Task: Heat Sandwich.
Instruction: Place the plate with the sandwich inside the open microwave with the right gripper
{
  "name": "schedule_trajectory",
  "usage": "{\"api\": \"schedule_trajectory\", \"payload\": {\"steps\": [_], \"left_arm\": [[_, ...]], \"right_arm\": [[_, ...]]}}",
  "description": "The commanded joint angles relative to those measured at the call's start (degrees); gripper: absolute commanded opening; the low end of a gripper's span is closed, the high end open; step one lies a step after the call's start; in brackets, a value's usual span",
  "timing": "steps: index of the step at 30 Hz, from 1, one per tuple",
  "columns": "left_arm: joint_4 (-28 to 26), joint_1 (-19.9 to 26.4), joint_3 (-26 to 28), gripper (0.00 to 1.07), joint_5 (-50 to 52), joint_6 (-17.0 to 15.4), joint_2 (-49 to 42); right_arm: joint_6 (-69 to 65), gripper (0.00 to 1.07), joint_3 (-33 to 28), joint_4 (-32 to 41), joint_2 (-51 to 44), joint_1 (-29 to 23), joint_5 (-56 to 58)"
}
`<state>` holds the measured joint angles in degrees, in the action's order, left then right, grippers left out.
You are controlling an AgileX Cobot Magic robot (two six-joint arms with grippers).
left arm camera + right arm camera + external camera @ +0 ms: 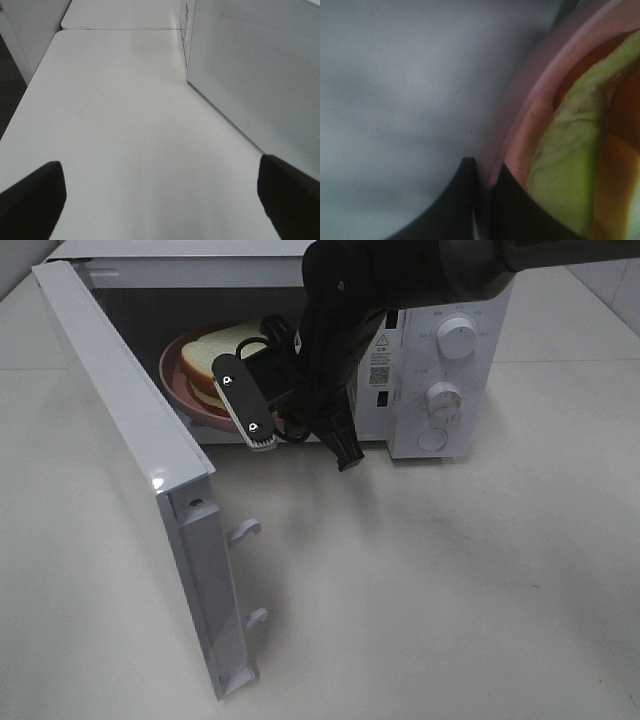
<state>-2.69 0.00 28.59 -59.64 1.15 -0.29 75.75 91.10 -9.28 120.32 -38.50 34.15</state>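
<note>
Inside the boxy white microwave (455,280), the right gripper (485,169) pinches the round pink plate (520,100), with the square white-bread sandwich (215,348) just beyond its fingertips. Release, door-closing and heating remain. Outside, the left gripper (160,199) stands wide, empty.

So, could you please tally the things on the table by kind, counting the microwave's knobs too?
microwave: 1
plate: 1
sandwich: 1
knobs: 2
total: 5
</note>
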Motion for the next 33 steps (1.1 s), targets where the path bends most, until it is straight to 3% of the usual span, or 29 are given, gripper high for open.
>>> {"api": "schedule_trajectory", "payload": {"steps": [1, 23, 33], "left_arm": [[-0.06, -0.23, -0.17, 0.98, 0.34, 0.0, -1.49], [-0.06, -0.23, -0.17, 0.98, 0.34, 0.0, -1.49], [-0.06, -0.23, -0.17, 0.98, 0.34, 0.0, -1.49]], "right_arm": [[-1.95, 0.01, 1.95, -1.09, 0.52, -0.11, -0.74], [-8.88, 0.01, 15.47, -4.93, 9.45, -0.11, 1.26], [-9.57, 0.02, 18.22, -5.1, 11.92, 0.4, 1.32]]}}
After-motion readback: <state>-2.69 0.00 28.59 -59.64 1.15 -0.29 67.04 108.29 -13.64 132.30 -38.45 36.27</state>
